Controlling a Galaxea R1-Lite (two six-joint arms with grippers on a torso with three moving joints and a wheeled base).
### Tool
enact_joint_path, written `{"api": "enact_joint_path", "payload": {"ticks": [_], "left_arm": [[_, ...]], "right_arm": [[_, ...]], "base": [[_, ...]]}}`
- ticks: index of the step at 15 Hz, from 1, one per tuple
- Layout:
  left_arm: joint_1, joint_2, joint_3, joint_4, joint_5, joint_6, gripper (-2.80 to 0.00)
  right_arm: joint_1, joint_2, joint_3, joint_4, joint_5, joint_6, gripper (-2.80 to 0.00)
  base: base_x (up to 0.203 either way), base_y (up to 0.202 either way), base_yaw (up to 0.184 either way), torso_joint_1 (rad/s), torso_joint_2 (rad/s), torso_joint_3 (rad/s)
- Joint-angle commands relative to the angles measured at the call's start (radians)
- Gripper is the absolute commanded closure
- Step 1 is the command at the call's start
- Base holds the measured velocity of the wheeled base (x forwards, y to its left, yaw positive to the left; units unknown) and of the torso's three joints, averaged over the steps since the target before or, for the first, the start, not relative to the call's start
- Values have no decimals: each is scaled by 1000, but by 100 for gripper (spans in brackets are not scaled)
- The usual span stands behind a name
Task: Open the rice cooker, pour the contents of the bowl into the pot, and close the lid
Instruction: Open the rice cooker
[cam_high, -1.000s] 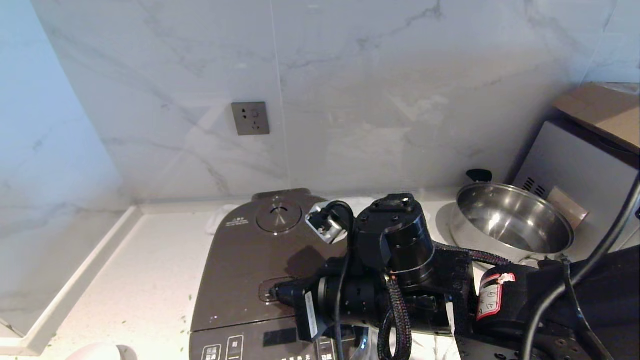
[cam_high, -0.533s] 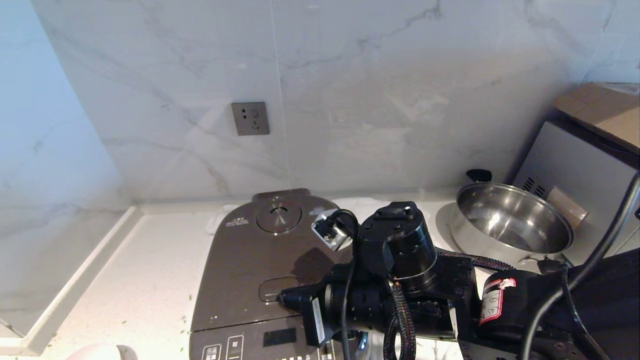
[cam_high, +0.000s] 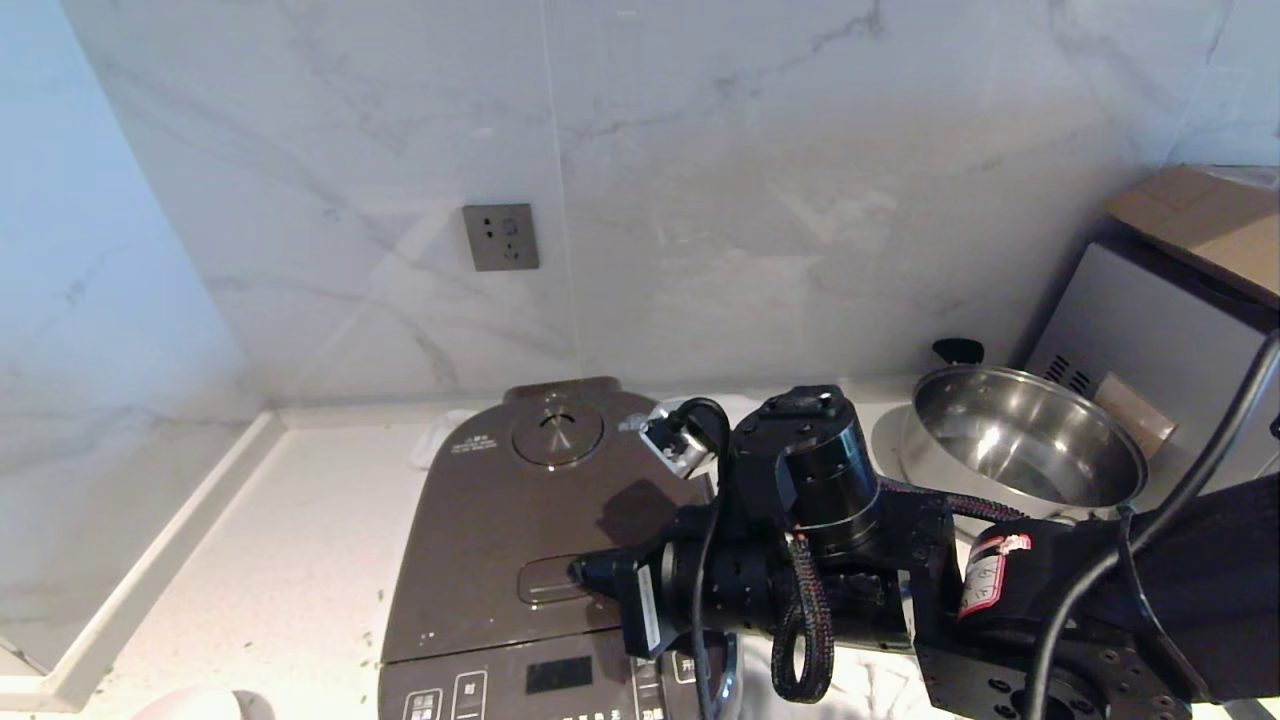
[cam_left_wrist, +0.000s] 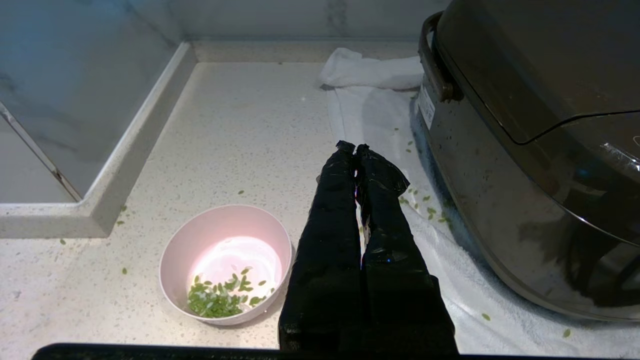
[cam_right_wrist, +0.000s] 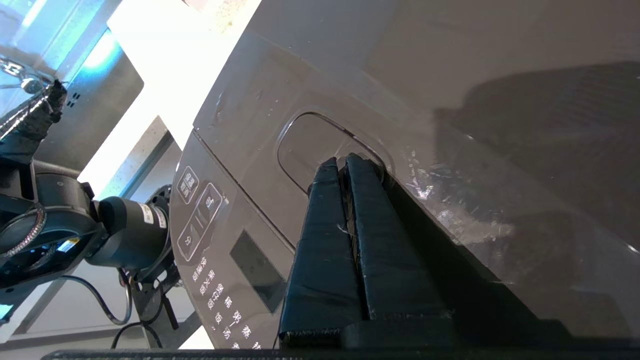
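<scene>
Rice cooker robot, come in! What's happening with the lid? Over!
Right tool shut, tips at the lid button. Left tool shut, parked beside the bowl. Lid down. Nothing blocking.

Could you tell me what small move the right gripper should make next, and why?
Probably press down on the rectangular button: the lid is shut, and the right gripper, fingers together, sits at that button's edge. The bowl holds its green bits, unpoured.
</scene>
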Motion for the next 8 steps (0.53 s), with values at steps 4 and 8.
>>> {"api": "enact_joint_path", "payload": {"ticks": [4,8], "left_arm": [[0,1,0,0,1,0,0],[0,1,0,0,1,0,0]], "right_arm": [[-1,7,4,-3,8,2,0],[-1,22,10,-7,8,4,0]], "base": [[0,0,0,0,0,0],[0,0,0,0,0,0]]}}
